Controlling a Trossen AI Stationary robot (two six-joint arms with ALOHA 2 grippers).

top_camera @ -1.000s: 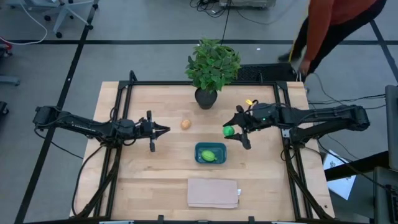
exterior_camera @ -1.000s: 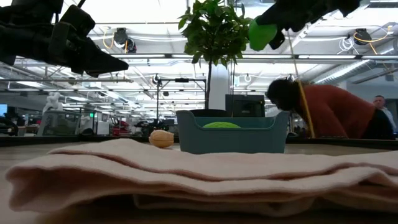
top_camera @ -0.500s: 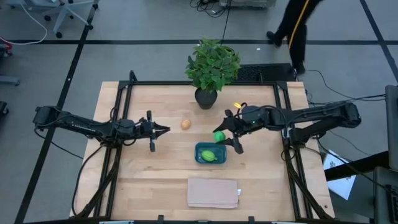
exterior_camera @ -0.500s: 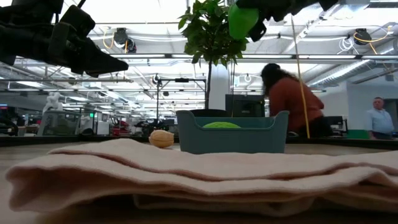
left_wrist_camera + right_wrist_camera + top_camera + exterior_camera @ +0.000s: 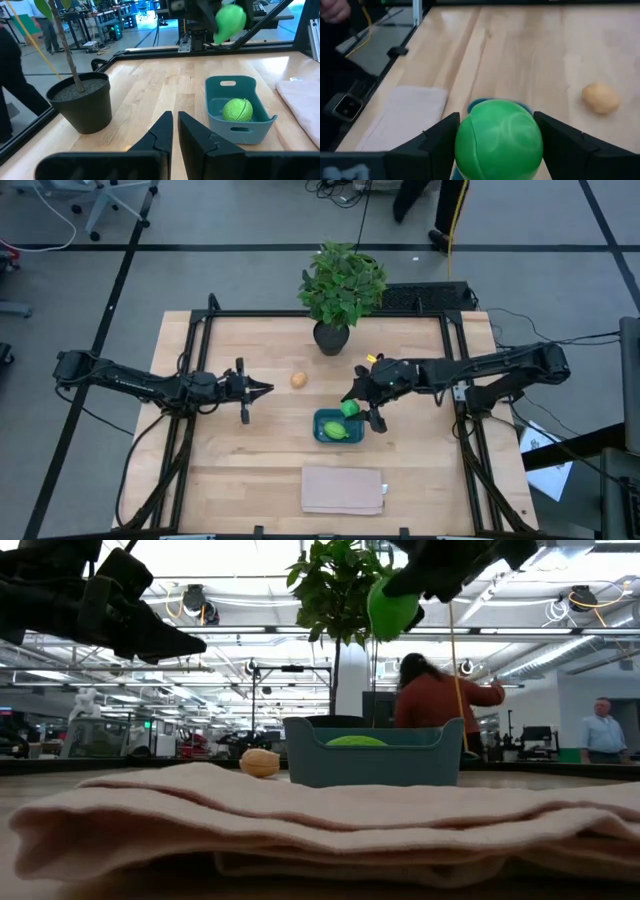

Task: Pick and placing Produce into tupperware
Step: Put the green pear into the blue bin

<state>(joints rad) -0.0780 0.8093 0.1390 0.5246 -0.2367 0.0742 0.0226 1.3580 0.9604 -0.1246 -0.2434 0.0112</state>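
Right gripper (image 5: 361, 406), pinching the bright green round ball (image 5: 350, 408) across its middle, is now hovering over the teal-blue plastic tupperware (image 5: 322, 430); seemingly light, smooth, roll-prone.

hidden: in the right wrist view the green ball (image 5: 498, 137) covers nearly all of the teal tupperware (image 5: 476, 105) | low view: we see the folded cloth (image 5: 300, 815) block the tupperware's base | cut off: plant (image 5: 80, 102) top in left wrist view
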